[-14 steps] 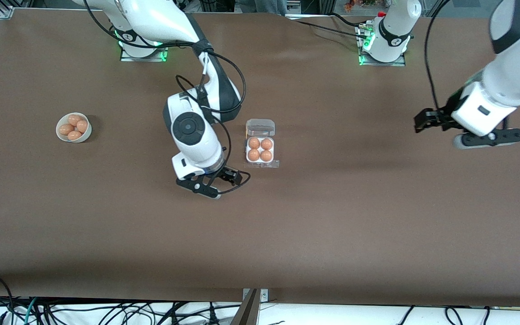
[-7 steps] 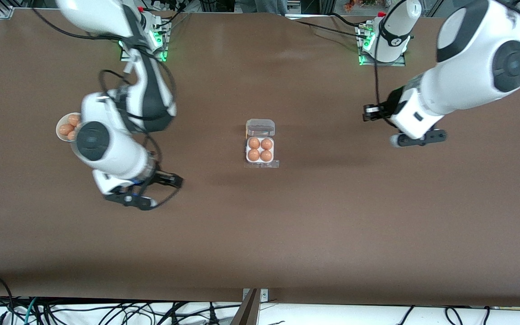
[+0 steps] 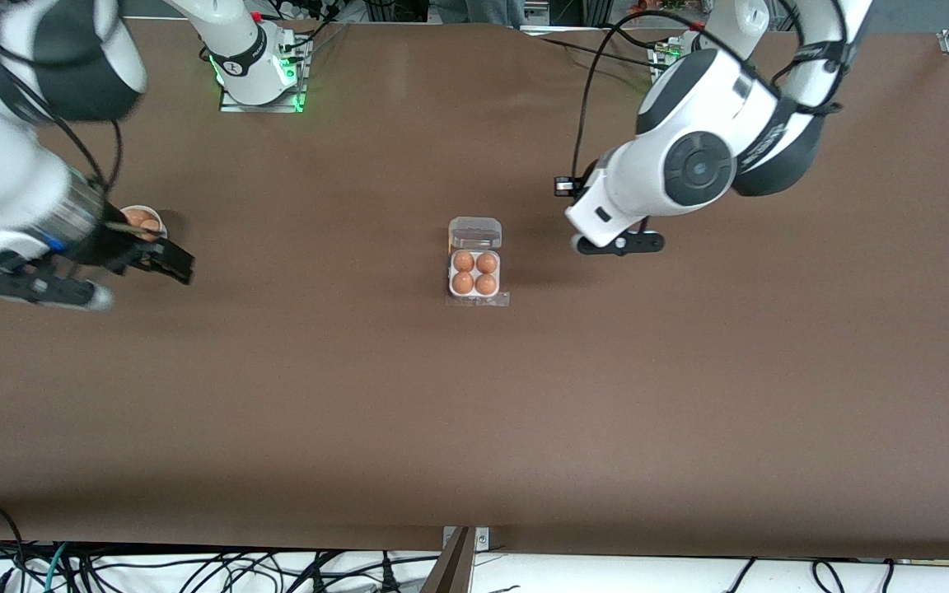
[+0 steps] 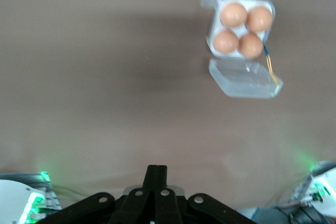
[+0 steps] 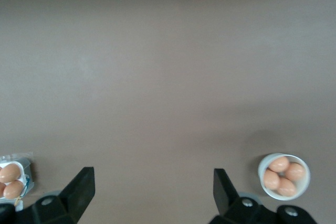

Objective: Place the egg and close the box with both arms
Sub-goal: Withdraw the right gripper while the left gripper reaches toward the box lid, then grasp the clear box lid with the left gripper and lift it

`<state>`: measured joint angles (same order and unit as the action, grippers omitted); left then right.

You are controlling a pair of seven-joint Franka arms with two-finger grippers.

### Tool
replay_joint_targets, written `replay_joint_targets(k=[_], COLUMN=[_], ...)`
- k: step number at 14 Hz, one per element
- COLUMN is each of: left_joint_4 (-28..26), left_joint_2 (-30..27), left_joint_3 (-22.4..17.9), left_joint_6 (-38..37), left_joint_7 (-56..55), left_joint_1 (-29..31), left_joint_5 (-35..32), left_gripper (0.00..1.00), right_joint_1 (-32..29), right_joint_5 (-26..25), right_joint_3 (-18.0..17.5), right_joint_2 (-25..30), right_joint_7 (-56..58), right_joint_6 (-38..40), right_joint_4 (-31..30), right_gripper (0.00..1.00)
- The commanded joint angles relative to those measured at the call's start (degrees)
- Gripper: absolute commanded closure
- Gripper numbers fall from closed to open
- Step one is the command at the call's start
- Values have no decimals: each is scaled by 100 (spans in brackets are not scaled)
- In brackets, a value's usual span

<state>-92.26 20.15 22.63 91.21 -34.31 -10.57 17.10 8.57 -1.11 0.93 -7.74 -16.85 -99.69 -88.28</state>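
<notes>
**Front view: carton full, lid up**

Front view notes. The box [image 3: 474,272] sits mid-desk [image 3: 474,412], all four cells filled with eggs [image 3: 464,261], its clear lid [image 3: 475,232] lying open toward the robots' bases. Left pincer [image 4: 156,174] hangs over bare desk just beside the box, toward the left arm's end, fingers pressed together, holding nothing. Right pincer [image 5: 152,182] hangs spread wide by the white bowl [image 3: 145,216] of eggs at the right arm's end.
</notes>
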Motion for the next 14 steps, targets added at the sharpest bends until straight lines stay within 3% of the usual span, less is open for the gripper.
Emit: replay_joint_targets(k=[1,5,8,14], left_joint_4=[427,551,726,736], left_joint_2=[567,1086,1420,1799], left_joint_3=[-39,-48,-39,-48], left_joint_6=[-77,-69,19,264], left_joint_7=[-119,-391,-576,-664], left_joint_1=[-252,-718,-938,-1290], left_joint_5=[416,426,434,435], left_gripper=[100,100,100,100], right_joint_1=[-197,-549,-672,-672], right_joint_5=[-74,-47,-21,207], right_joint_3=[-6,48,39,22], right_joint_2=[834,1107,1249,1187], right_joint_7=[50,427,428,437], right_joint_6=[317,608,83,116], right_joint_4=[-401,-576,-998,-946], right_gripper=[0,0,0,0])
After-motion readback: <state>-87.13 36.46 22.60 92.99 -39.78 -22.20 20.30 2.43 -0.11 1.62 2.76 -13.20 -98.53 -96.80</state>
